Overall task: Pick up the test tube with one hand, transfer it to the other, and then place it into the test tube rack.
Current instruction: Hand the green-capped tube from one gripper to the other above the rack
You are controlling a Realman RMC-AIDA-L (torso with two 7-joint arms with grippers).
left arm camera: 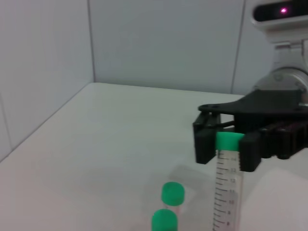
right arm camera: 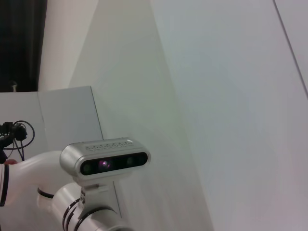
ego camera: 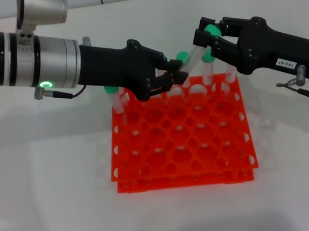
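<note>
The orange rack (ego camera: 181,140) sits nearest on the white tabletop (ego camera: 54,223), with several green-capped tubes standing along its far row. Above that far edge the two hands meet. The tube (ego camera: 192,58) slants between them: its green cap is up in the right hand (ego camera: 205,33), whose fingers are clamped on the cap in the left wrist view (left arm camera: 226,142), while its lower end lies at the left hand (ego camera: 176,73). Whether the left hand's fingers are pressed on the tube or slightly apart cannot be told.

This looks like the handover. To do it well, the left hand should release only once the right grip is firm, open fully, and draw straight back toward its own side without dragging the tube or knocking the tubes standing below.
</note>
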